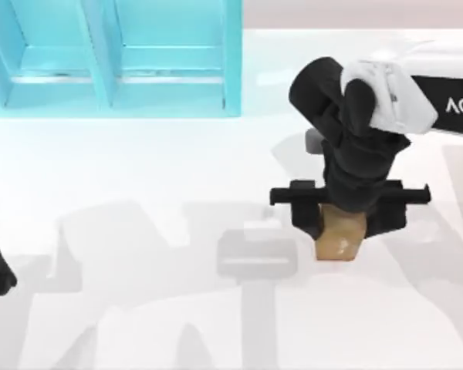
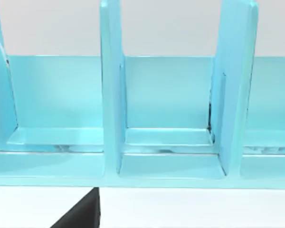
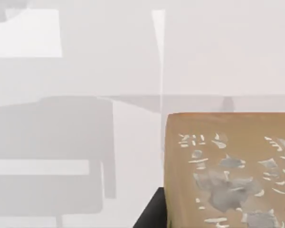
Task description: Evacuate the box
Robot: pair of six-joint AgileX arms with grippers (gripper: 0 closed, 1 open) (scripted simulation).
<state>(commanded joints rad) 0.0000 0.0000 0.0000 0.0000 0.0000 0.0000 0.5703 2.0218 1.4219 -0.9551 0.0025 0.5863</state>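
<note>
A light blue box (image 2: 171, 118) stood on the white table (image 2: 190, 206), its open side facing the camera. Upright dividers (image 2: 111, 85) split it into compartments set side by side, and each had a flat floor and a plain back wall. The compartments in sight held nothing. A low front lip ran along the box's near edge. A dark part (image 2: 80, 216) of the arm showed just before that lip.

White table (image 1: 139, 231) carries a cyan box (image 1: 112, 58) w/ upright dividers, at the far left. Tan block (image 1: 339, 235) sits well right of the box, nearer the front.
</note>
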